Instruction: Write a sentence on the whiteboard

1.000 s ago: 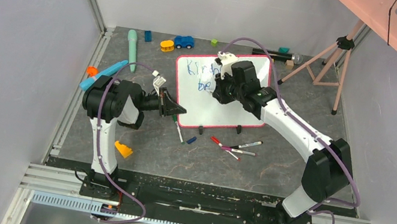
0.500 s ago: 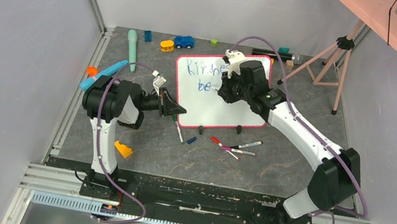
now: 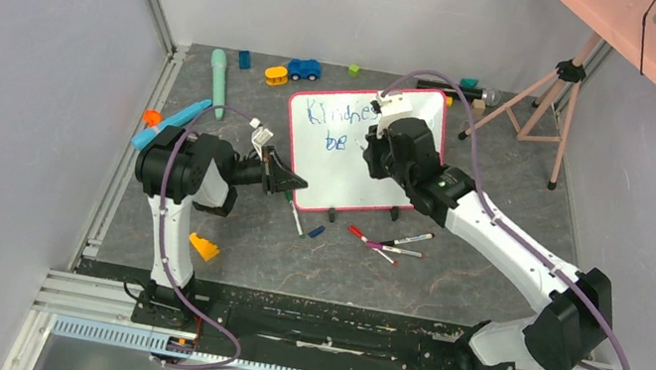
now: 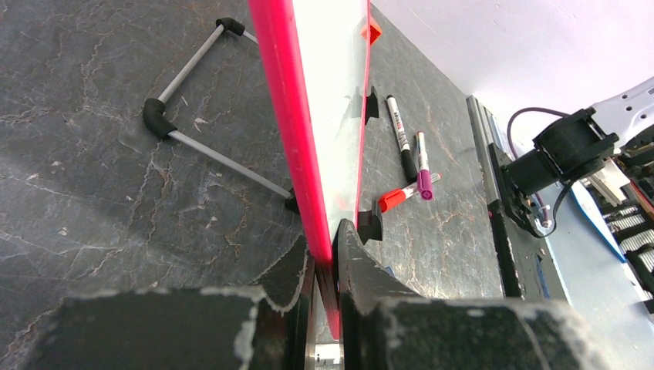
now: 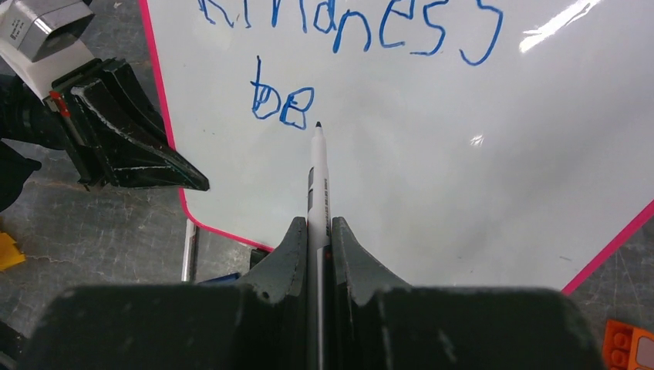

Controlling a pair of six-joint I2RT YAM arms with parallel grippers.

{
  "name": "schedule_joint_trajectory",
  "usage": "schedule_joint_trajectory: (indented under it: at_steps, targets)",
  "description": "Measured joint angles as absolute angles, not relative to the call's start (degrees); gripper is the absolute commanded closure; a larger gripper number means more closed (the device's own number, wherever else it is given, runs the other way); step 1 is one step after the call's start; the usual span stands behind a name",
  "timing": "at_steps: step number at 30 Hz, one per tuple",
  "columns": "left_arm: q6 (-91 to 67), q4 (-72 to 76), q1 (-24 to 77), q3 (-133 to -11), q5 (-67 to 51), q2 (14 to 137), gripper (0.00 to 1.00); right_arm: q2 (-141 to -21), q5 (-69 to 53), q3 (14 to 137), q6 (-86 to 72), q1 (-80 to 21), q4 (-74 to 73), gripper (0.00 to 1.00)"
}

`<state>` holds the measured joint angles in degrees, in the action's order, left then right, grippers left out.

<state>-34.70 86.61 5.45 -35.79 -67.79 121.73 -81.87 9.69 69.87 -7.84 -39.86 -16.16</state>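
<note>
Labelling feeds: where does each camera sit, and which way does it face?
Top external: high behind the robot, looking down on the table; left arm and right arm show.
Left wrist: looks along the whiteboard's pink edge; left jaws clamp it.
Right wrist: faces the sentence; right jaws hold a marker.
Shared: right wrist also sees left jaws.

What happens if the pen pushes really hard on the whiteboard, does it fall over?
It would probably wobble or slide: the whiteboard stands tilted on small black clip feet and a thin wire prop. That is likely why the left gripper pinches its pink frame. It looks thin and flat, probably stiff, so the marker should not bend it much.
</note>
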Motion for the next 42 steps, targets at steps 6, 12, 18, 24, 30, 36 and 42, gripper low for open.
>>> schedule_joint_trajectory:
  at_steps: [6,12,18,24,30,36,42]
  targets:
    - [-34.7,86.9,5.9,-34.3,-65.7,121.1,0.97,-82.1,14.6,69.7,-9.7,-42.5,-18.0,1.0]
    - [-34.7,87.1,6.3,-34.0,-64.9,120.9,0.96,-84.1,15.0,70.4,-9.4,-42.4,-18.8,1.0]
    - [-34.7,87.1,6.4,-34.0,-64.9,120.9,0.96,-89.4,14.4,75.8,-9.4,-42.4,-20.8,1.0]
    - [-34.7,87.1,6.4,-34.0,-64.8,120.9,0.95,-91.4,14.8,78.8,-9.4,-42.4,-22.1,1.0]
    - [-34.7,87.1,6.4,-34.0,-64.8,120.9,0.95,-91.9,16.2,80.3,-9.4,-42.4,-22.8,1.0]
    - [-34.7,87.1,6.4,-34.0,-64.8,120.9,0.95,-92.7,17.0,80.7,-9.4,-42.4,-23.4,1.0]
    - [-34.7,87.1,6.4,-34.0,-64.8,120.9,0.96,-93.5,17.2,80.7,-9.4,-42.4,-23.9,1.0]
